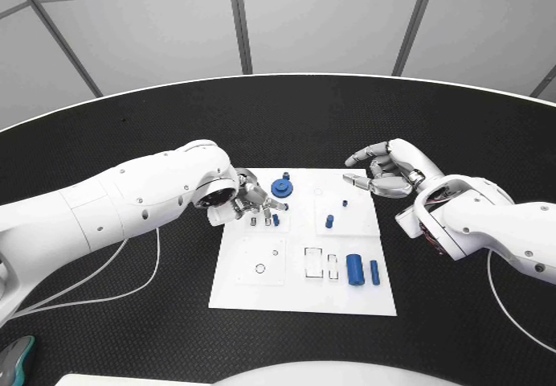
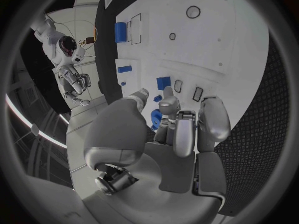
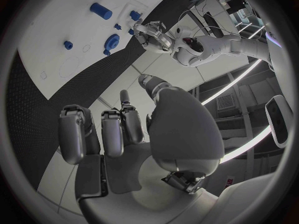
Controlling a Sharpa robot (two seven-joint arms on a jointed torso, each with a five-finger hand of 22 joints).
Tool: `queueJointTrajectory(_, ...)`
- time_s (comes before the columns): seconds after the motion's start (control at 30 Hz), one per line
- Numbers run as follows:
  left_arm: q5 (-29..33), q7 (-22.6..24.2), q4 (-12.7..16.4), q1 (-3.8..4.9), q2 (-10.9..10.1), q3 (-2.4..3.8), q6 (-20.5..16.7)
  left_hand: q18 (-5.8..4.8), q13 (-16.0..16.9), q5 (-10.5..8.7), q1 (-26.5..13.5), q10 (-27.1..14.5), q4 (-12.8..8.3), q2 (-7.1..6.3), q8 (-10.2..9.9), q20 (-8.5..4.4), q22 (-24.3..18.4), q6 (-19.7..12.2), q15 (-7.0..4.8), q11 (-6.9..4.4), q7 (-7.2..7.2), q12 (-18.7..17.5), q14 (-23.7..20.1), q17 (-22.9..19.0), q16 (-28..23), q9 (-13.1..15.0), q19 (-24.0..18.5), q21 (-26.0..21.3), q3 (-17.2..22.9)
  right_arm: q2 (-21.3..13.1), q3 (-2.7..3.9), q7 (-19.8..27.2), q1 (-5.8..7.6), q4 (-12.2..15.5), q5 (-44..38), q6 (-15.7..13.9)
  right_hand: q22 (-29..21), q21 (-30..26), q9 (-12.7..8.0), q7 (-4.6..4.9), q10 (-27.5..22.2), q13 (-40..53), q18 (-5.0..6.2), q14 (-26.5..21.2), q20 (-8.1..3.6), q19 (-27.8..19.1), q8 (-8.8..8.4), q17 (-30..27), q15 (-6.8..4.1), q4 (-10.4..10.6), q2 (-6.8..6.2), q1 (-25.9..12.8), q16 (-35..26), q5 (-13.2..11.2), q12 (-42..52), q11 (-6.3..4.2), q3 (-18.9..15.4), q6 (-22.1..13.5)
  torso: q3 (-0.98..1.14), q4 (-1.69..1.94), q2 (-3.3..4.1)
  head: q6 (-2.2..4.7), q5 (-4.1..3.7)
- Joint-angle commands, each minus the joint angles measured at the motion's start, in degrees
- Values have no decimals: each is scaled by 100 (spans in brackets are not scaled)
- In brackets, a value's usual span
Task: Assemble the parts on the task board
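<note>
While blue parts (image 1: 356, 268) lie on task board (image 1: 296, 289), left hand (image 1: 249, 205) over it

Even, cool light fell from overhead; the flat white rectangular task board (image 1: 304, 285) looked bright against the black textured desk (image 1: 139, 121). Shadows were soft. Both wrist views bent strongly at their dark rims.

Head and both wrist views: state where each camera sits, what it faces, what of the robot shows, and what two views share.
Head view: on the robot's head, looking down at the task board; both white arms, left hand and right hand show.
Left wrist view: behind the left hand, facing the board; the right hand shows beyond.
Right wrist view: behind the right hand, beside the board; the left hand shows.
Shared: head and left wrist views both show the blue parts.
</note>
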Motion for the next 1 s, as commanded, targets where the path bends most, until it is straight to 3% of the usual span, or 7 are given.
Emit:
queueJointTrajectory(0.03,-12,-7,-20,0,21,0,30,-87,9,3,82,-13,-6,-3,39,-21,10,-38,-45,-30,-8,38,499,1203,25,17,37,31,10,3,0,-3,0,-1,0,4,1000,-29,6,-5,-2,685,46,528,-25,306,19,1183,-43,21,33,27,-29,29,-21,-39,3,31,-1,-1,4,-23,-3)
queueJointTrajectory(0.23,-23,-26,-78,-1,78,-1,82,-88,19,3,101,-7,-7,2,46,-22,17,-38,-45,-31,-9,48,499,1203,25,27,38,35,18,10,0,-6,0,-1,0,11,998,-31,7,-6,0,685,46,527,-27,305,22,1180,-45,21,38,34,-31,36,-21,-40,7,33,-8,2,0,-32,-6)
queueJointTrajectory(1.0,-54,-96,-238,-4,202,-2,237,-95,51,4,161,16,-8,17,75,-24,57,-31,-50,-37,-16,80,500,1206,26,62,51,56,43,43,0,-33,0,-24,0,61,998,-32,8,-7,4,686,46,528,-29,306,27,1181,-46,22,44,40,-31,44,-19,-42,10,37,-1,-1,2,-70,-6)
